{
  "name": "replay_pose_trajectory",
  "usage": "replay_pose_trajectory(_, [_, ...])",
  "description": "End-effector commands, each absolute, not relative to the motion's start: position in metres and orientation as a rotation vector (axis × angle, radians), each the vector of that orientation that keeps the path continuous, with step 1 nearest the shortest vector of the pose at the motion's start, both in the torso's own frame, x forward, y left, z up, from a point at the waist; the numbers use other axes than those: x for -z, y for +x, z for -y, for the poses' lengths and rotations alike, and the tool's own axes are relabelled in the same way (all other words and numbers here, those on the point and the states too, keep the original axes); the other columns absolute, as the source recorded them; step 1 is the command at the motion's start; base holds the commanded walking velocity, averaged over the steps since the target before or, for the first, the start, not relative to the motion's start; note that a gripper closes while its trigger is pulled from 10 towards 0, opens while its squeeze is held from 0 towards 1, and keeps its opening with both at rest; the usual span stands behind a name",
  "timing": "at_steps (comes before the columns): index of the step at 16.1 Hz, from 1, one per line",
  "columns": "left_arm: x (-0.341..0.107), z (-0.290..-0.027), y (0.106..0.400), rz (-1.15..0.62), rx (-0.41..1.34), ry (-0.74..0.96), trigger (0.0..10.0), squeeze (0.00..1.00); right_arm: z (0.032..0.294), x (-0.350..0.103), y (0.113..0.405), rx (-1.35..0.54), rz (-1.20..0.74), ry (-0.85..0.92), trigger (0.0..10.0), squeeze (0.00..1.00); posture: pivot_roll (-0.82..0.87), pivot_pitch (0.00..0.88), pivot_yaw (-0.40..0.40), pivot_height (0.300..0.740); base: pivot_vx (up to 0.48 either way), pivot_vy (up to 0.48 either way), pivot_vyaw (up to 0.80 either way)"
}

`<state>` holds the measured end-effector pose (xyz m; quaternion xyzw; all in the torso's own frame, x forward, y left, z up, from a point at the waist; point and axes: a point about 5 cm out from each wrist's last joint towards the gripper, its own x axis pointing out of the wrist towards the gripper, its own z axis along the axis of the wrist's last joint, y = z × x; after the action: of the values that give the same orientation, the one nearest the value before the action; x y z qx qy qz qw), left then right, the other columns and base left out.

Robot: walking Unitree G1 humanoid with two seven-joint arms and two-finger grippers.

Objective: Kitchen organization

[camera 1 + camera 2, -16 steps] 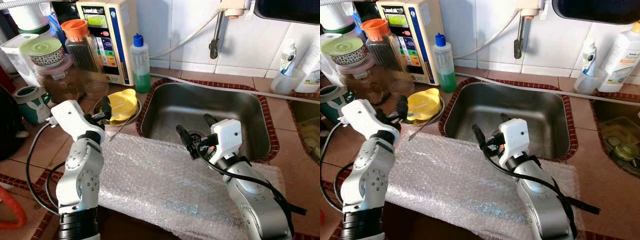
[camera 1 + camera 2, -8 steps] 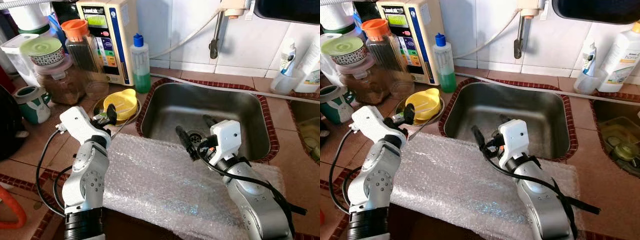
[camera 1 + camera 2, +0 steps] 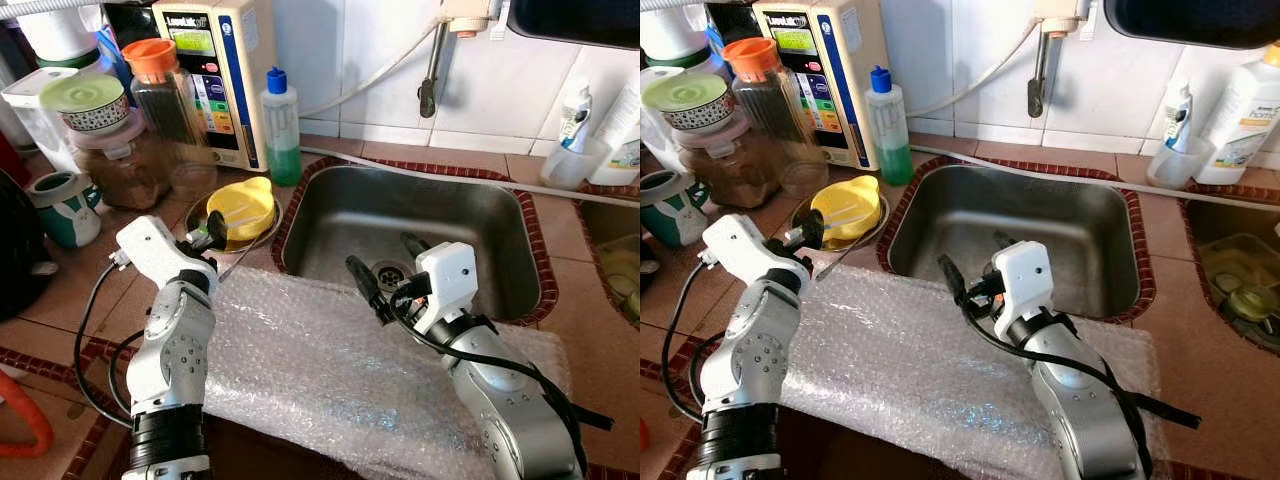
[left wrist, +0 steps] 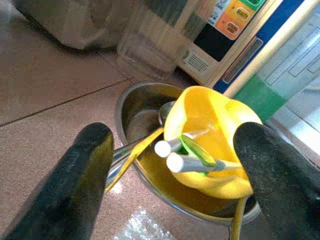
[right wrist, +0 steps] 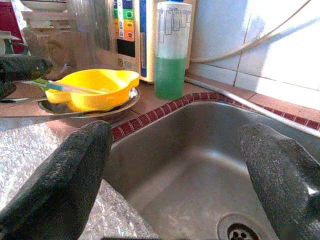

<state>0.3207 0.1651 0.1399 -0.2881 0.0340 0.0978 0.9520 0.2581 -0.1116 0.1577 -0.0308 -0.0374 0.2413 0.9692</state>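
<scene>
Left gripper (image 4: 170, 165) spread wide beside yellow bowl (image 4: 210, 140).

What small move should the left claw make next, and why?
Probably ease the left claw forward and close on the utensil handles. Its fingers are open on either side of them, just short of the yellow bowl sitting in the metal dish. The right claw hovers open at the sink edge.

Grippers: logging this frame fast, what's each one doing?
Left gripper: open, empty, at the yellow bowl.
Right gripper: open, empty, over the sink.
</scene>
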Motion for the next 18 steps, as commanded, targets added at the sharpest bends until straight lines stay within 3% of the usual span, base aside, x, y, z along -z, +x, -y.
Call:
replay_pose_trajectory(1, [-0.143,-0.165,0.325,-0.053,-0.195,-0.598,0.0,0.0,0.11,-0.164,0.257,-0.502,0.108,-0.064,10.0,0.0,0.0,0.038,0.069,0.74,0.0,0.0,0.0])
replay_pose_trajectory(11, [-0.144,-0.174,0.33,-0.028,-0.26,-0.545,0.0,0.0,0.108,-0.163,0.257,-0.494,0.112,-0.06,10.0,0.0,0.0,0.038,0.08,0.74,0.0,0.0,0.0])
replay_pose_trajectory(18, [-0.136,-0.169,0.331,-0.079,-0.251,-0.63,0.0,0.0,0.108,-0.163,0.257,-0.497,0.111,-0.061,10.0,0.0,0.0,0.042,0.078,0.74,0.0,0.0,0.0])
